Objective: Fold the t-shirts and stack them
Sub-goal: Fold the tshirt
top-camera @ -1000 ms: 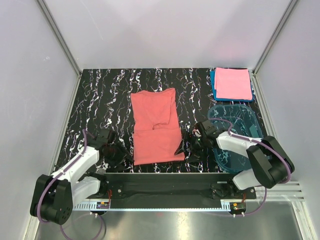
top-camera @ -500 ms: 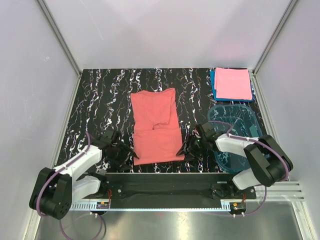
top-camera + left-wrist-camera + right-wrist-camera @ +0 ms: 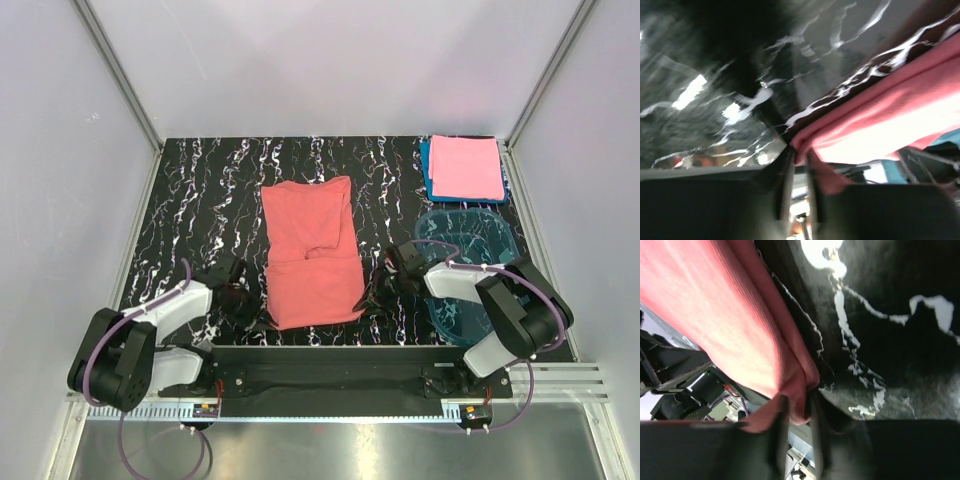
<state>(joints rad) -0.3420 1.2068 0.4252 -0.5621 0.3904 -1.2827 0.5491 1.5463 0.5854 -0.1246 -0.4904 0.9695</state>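
1. The red shirt [image 3: 310,260] lies flat in the middle of the black marbled table [image 3: 200,200]. It is a long strip with its collar end at the far side, and a crease runs across it about halfway down.
2. The left gripper [image 3: 258,308] is down low at the near left corner of the red shirt, right at table level.
3. In the left wrist view its jaws are drawn nearly together, and the corner of the red cloth is nipped between them.
4. The right gripper [image 3: 365,298] sits at the near right corner, just as low.
5. Up close its jaws are narrowed too, and a bunched fold of the red hem is caught between them.
6. So both tools have hold of the shirt's near edge, one at each corner, with the rest of the cloth spread on the table.
7. In the far right corner the pink shirt [image 3: 465,166] lies folded into a square on top of the blue shirt [image 3: 427,170], which shows only as a border. The pair is well apart from the red one.
8. A clear blue tub [image 3: 500,240] sits on the right, between that stack and the right arm's base. The right arm reaches across its near left side.
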